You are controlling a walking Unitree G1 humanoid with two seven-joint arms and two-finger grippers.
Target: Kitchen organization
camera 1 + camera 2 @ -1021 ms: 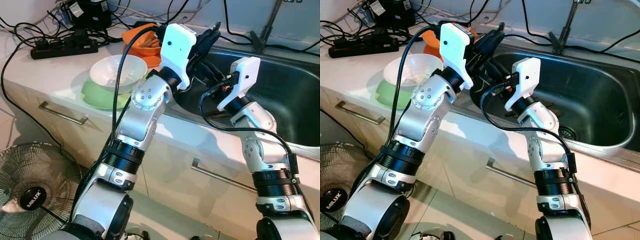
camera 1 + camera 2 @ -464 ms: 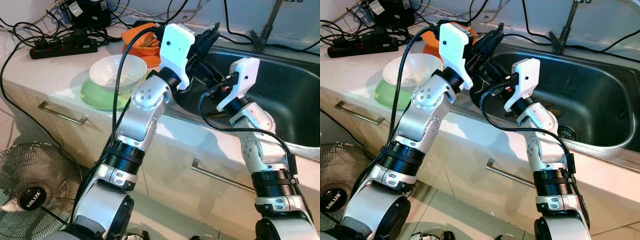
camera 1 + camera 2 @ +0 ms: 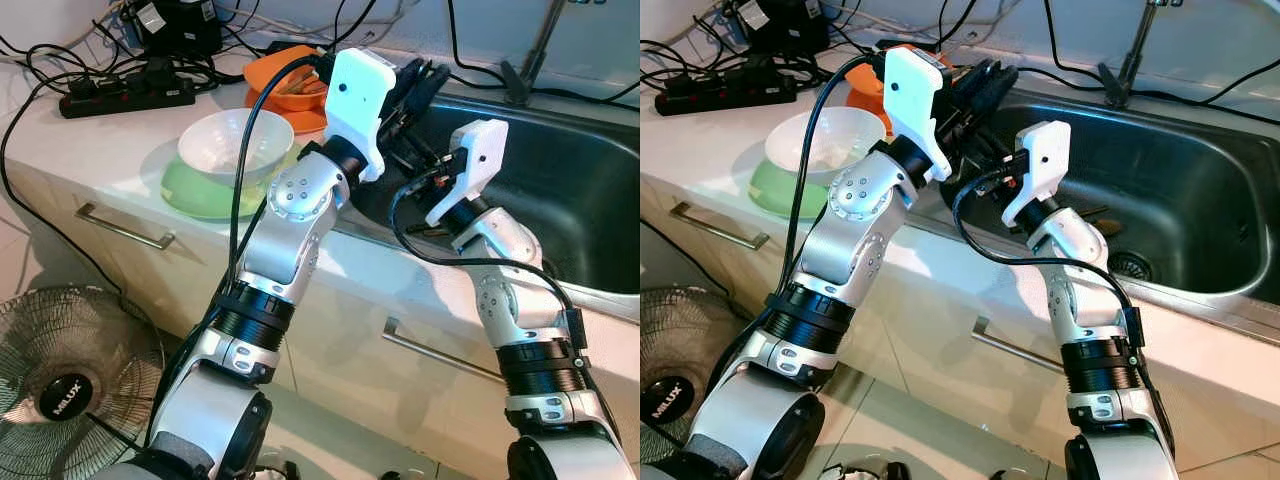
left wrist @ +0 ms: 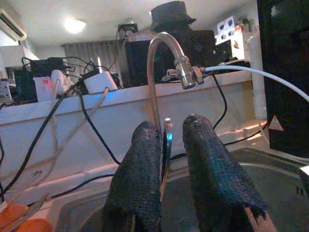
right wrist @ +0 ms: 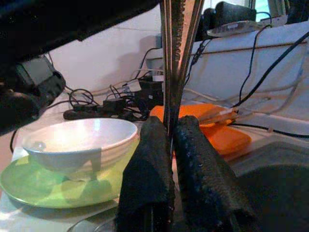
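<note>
Over the sink's (image 3: pixel 1200 190) near-left corner, both grippers meet on thin metal utensils, probably chopsticks (image 5: pixel 175 58), which stand up from between the right gripper's (image 5: pixel 170 145) pinched fingers. White bowl (image 3: pixel 235 148) on a green plate (image 3: pixel 190 192) and an orange tray (image 3: pixel 290 95) sit on the pale counter (image 3: pixel 70 140) beside them. Left gripper (image 4: pixel 165 154) is nearly closed on a thin metal piece too.

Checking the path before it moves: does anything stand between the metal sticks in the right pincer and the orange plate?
Partly. The left pincer hangs above the sink, between the right pincer with its metal sticks and the orange plate. Lower down, the right wrist view shows the plate with nothing before it.
</note>
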